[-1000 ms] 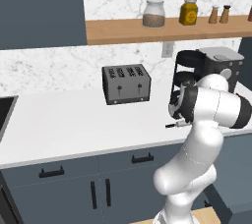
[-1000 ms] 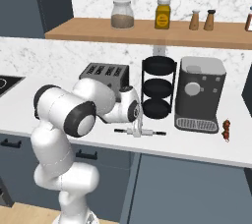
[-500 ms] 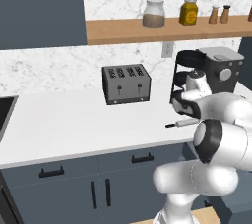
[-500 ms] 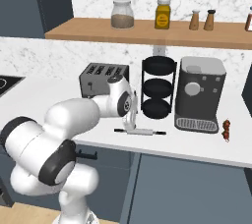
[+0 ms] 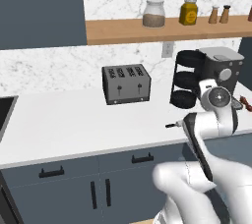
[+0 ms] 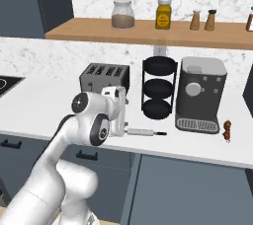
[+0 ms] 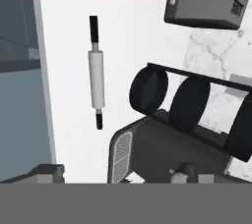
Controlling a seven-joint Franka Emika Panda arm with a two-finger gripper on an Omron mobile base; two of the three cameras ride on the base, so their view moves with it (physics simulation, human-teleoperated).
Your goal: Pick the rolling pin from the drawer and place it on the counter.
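Rolling pin point(image 7: 96, 72), pale barrel with dark handles: lying flat on the white bench point(image 6: 44, 100), free of the claw, near the front edge and just in front of the black three-tier rack point(image 6: 158, 88); its barrel also showing in the right base view point(image 6: 141, 131), one dark handle end poking out past the arm in the left base view point(image 5: 171, 126). Placement is looking done. Claw: showing near the pin in the right base view, fingertips showing wide apart at the bottom corners of the hand view, so it is open. Neighbours: four-slot toaster point(image 5: 126, 83) to the left, dark coffee machine point(image 6: 200, 94) to the right of the rack, a small reddish-brown item point(image 6: 227, 129) lying beyond it. Risks, as judgement: the pin is resting on a round barrel close to the bench lip, so any brush from the wrist or forearm could be setting it rolling toward the edge and off. The arm is folding tightly near the rack and coffee machine, so a wide swing could be knocking either one.
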